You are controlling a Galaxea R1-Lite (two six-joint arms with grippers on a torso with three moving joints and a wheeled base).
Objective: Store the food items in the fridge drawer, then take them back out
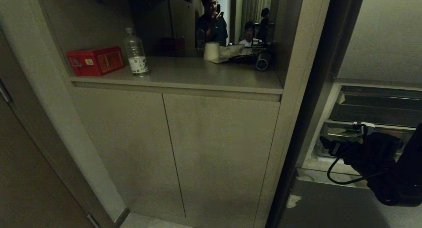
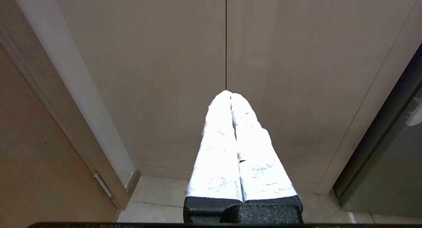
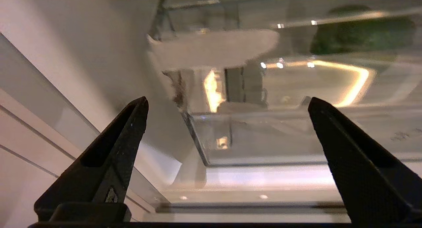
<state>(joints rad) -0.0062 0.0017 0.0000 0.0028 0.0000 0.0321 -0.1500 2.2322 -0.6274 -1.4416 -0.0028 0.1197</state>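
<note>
Red box (image 1: 95,60), water bottle (image 1: 135,57) on cabinet shelf (image 1: 211,77), left of fridge drawer (image 1: 343,137).

Right arm is reaching forward low on the right side, black wrist angling in with a cable looping under it. The right gripper (image 3: 227,106) is sitting wide open, both dark fingers (image 3: 112,155) splaying far apart with nothing between them. The left gripper (image 2: 230,96) is hanging parked, its pale fingers (image 2: 217,155) pressing together, pointing straight ahead.
</note>
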